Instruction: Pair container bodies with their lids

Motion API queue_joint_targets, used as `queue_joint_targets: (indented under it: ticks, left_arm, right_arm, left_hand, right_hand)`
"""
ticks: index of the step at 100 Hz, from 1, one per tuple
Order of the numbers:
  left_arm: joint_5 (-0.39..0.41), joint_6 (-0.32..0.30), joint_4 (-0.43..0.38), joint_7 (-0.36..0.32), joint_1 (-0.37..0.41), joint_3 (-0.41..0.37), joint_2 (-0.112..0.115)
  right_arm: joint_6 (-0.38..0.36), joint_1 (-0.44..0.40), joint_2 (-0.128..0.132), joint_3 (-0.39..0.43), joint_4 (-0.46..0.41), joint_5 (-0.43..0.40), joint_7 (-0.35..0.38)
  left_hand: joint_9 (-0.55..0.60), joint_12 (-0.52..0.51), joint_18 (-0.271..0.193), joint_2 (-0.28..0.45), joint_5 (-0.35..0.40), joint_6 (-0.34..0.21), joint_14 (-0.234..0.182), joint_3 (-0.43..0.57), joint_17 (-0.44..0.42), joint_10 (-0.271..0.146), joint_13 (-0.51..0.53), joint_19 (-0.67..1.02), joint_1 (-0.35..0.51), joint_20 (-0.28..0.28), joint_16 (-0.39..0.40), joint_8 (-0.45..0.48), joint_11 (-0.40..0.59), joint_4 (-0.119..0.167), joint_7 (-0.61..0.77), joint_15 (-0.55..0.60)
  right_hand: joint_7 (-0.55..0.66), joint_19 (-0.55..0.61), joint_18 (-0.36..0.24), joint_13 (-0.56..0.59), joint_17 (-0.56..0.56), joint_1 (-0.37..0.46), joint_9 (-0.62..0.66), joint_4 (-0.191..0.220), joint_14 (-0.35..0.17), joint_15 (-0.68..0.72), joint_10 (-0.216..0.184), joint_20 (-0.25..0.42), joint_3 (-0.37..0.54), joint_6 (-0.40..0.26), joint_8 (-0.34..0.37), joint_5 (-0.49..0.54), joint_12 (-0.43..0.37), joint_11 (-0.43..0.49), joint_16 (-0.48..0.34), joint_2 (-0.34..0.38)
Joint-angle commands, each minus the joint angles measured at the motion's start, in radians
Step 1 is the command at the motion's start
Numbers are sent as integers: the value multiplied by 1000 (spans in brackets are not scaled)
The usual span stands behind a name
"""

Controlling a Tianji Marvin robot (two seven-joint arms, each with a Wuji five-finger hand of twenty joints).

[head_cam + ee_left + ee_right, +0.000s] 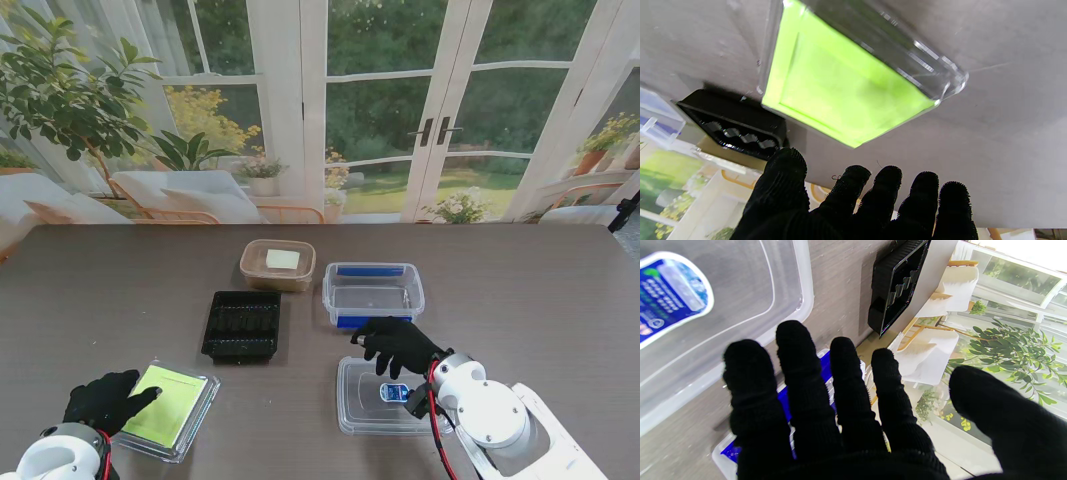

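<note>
At the near left corner of the worktop [90, 290], the left hand [103, 402] is hovering with its fingers spread and gripping nothing, its fingertips reaching over the near left edge of the clear lid with the green insert [170, 408]. That lid is lying flat close to the near edge, with bare worktop stretching out to its left and on the far side of it. Farther from me and a little to the right, the black tray [241, 325] is sitting open and apart from the lid. Beyond it, the tan container [277, 264] is holding a pale square piece inside.

Right of centre, the clear container with blue clips [373, 293] is standing open with nothing visible in it. The right hand [396, 343] is hovering with fingers spread, holding nothing, over the gap between that container's near rim and the clear lid with the blue label [385, 397], which is lying flat just nearer to me. To the right of both, the grey-brown worktop is running bare to its right edge.

Behind the worktop, a backdrop is showing white glazed doors, garden greenery and potted plants.
</note>
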Motion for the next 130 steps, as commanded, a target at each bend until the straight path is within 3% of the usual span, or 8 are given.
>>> queue_joint_targets:
  ticks: [1,29,49,76,117,130]
  left_arm:
    - [-12,6,35,-10,6,4,-5]
    - [-34,57,78,-36,-14,33,3]
    - [-4,87,44,-88,5,57,13]
    - [-8,131,-14,-93,31,99,16]
    - [0,119,-19,-103,40,104,18]
    - [26,86,-16,-148,46,94,25]
  right_arm:
    - [-2,-8,-2,-2,-8,1,15]
    - [-1,-10,-1,-2,-9,1,17]
    - [1,-11,-1,-1,-11,2,20]
    - [4,-11,1,0,-13,3,28]
    - [2,-10,0,0,-14,3,23]
    - [0,-11,0,-1,-14,2,22]
  left_hand:
    - [14,13,13,51,4,-8,18,-15,-2,2,8,10,-19,21,6,7,-7,26,-5,9]
    - [21,16,19,55,-3,-6,25,-15,6,7,17,13,-18,28,12,9,-5,26,-10,15]
    - [12,17,16,59,-6,-3,25,-16,5,11,13,12,-21,32,14,10,-8,26,-11,16]
    - [4,16,15,64,-12,-1,26,-17,-1,19,8,8,-24,34,13,11,-10,25,-13,14]
    - [5,17,-3,61,18,-18,8,-16,-21,-23,-12,-6,-19,28,5,15,-8,25,-3,-2]
    - [11,18,-9,60,36,-24,-2,-17,-22,-35,-14,-8,-19,25,4,18,-6,24,3,-5]
  right_hand:
    - [-5,-17,7,10,-325,18,5,-23,15,5,18,-10,-80,2,-10,10,-10,-4,-2,16]
    - [-5,-17,9,10,-325,17,5,-23,15,5,18,-9,-79,2,-10,11,-9,-4,-2,16]
    - [-5,-17,9,9,-325,17,5,-23,15,4,18,-9,-80,4,-10,12,-9,-4,-2,17]
    - [-6,-19,7,7,-327,19,4,-23,16,3,18,-9,-82,5,-11,13,-9,-4,-2,19]
    - [-7,-19,8,8,-327,18,6,-22,16,4,20,-8,-80,5,-11,11,-9,-4,-2,17]
    - [-7,-18,8,10,-327,18,5,-23,18,5,18,-8,-81,4,-11,8,-9,-4,-2,18]
